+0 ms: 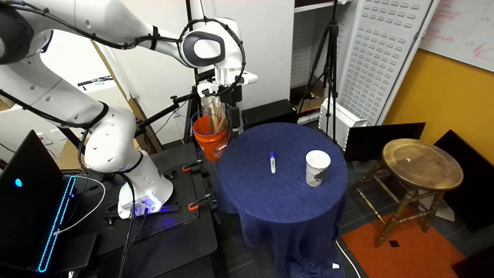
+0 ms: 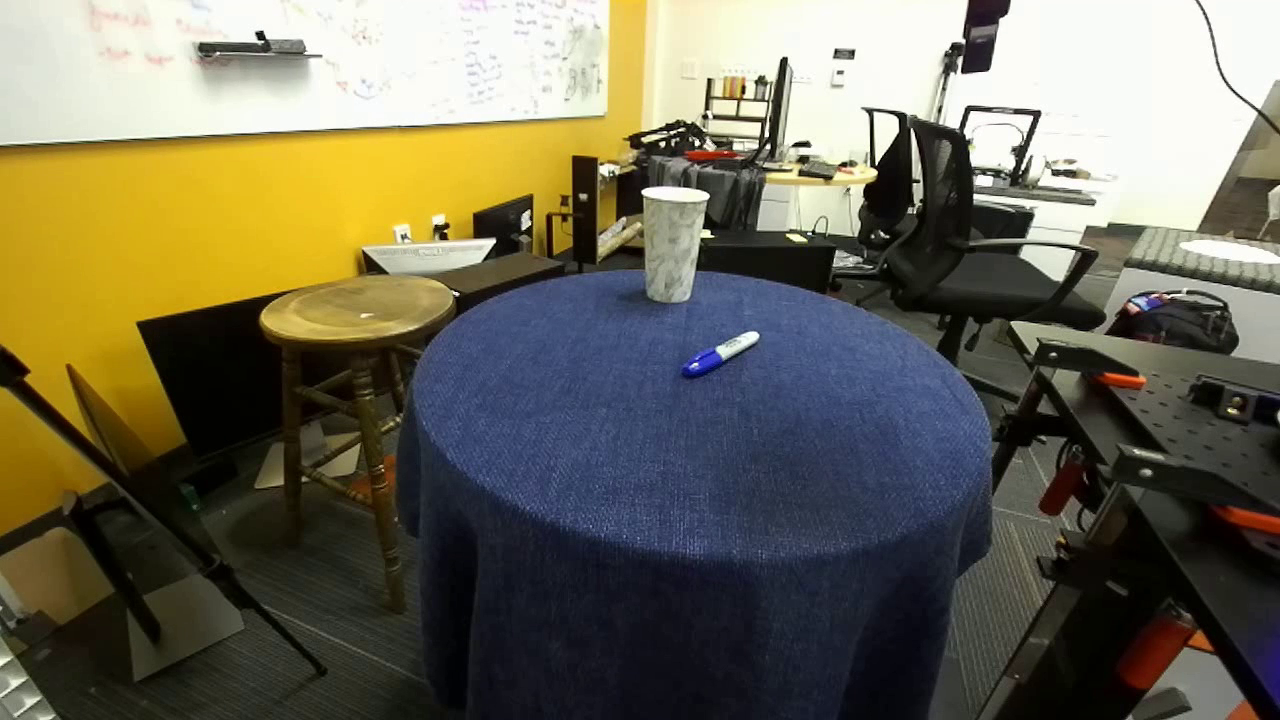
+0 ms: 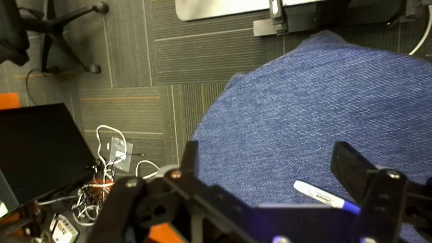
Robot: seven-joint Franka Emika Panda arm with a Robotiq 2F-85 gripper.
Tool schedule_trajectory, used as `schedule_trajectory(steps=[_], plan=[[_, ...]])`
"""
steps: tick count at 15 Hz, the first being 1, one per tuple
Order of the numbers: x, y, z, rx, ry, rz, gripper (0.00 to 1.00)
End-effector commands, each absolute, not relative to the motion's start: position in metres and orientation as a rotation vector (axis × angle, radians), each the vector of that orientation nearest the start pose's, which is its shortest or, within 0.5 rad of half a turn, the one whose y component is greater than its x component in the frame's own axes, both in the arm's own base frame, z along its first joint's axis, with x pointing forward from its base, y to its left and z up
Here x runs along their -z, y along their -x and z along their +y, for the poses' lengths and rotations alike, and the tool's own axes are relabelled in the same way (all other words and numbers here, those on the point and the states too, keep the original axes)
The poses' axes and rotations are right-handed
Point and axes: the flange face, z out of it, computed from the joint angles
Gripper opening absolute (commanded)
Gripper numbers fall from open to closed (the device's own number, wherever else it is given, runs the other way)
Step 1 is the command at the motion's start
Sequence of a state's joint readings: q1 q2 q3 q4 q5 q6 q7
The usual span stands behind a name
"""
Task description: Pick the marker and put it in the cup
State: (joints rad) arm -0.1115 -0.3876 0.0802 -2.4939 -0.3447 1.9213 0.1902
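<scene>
The marker, white with a blue cap, lies flat on the round table with a blue cloth. It shows in both exterior views [image 1: 272, 162] [image 2: 722, 354] and in the wrist view [image 3: 319, 194], its cap partly behind a finger. The paper cup, white with a grey pattern, stands upright on the table in both exterior views [image 1: 317, 168] [image 2: 674, 245]. In the wrist view a small pale rim shows behind the left finger; I cannot tell if it is the cup. My gripper [image 1: 234, 119] hangs high beside the table; in the wrist view [image 3: 266, 144] its fingers are wide apart with nothing between them.
The blue cloth [image 1: 278, 200] hangs over the table's edge. A wooden stool [image 1: 422, 164] stands beside the table. An orange bucket [image 1: 212, 139] and a black tripod [image 1: 330, 69] stand behind it. The robot's black bench [image 1: 185, 235] carries clamps and a laptop.
</scene>
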Motion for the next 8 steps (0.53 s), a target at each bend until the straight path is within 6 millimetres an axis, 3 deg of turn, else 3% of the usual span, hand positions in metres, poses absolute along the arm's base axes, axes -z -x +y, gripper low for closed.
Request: schedule_trajectory(steps=[1, 8], plan=[[-0.408, -0.405, -0.051, -0.191, 3.559, -0.067, 1.00], [-0.381, -0.428, -0.093, -0.086, 3.602, -0.734, 1.00]])
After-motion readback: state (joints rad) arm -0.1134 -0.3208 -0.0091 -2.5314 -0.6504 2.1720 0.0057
